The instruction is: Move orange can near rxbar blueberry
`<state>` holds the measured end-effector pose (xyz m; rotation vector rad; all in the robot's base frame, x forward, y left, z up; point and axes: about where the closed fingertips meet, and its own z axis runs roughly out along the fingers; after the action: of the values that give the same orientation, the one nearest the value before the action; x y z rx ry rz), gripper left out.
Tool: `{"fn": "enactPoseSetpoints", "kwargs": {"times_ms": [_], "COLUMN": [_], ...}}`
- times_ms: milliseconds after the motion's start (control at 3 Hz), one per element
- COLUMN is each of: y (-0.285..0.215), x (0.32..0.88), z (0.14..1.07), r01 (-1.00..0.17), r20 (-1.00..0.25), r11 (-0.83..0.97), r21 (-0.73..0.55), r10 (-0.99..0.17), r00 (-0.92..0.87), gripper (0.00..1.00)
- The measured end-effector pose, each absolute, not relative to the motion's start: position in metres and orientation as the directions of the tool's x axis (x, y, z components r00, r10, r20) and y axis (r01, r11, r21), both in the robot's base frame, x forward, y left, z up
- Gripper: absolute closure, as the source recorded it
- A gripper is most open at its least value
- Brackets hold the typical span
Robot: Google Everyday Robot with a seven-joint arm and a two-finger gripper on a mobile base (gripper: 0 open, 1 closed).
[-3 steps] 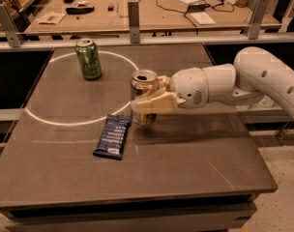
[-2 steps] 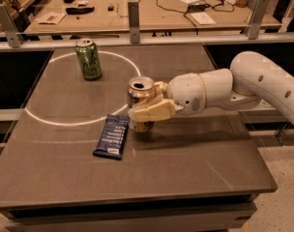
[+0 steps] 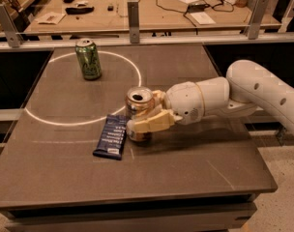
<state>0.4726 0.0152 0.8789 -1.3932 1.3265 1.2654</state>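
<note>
Camera view: gripper (image 3: 141, 115) around orange can (image 3: 139, 100)

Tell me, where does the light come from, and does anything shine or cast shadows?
Camera view: warm light from above. The top of the orange can glints; the gripper holds it beside the rxbar blueberry. The white arm looks brightest. A soft shadow lies on the table under the gripper. The rim of the green can shines.

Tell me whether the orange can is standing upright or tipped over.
Upright. The orange can has its silver top facing up and its sides vertical, held in the gripper, close beside the rxbar blueberry.
</note>
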Motion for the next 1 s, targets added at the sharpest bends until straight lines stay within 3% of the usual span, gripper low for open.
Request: {"fn": "enactPoseSetpoints", "kwargs": {"times_ms": [1000], "y": [0.0159], "x": [0.4671], "z": [0.8658], "r01": [-0.992], "r20": [-0.982], "r11": [-0.118], "r21": [0.05], "r10": [-0.187], "r00": [-0.027], "gripper": [0.35]}}
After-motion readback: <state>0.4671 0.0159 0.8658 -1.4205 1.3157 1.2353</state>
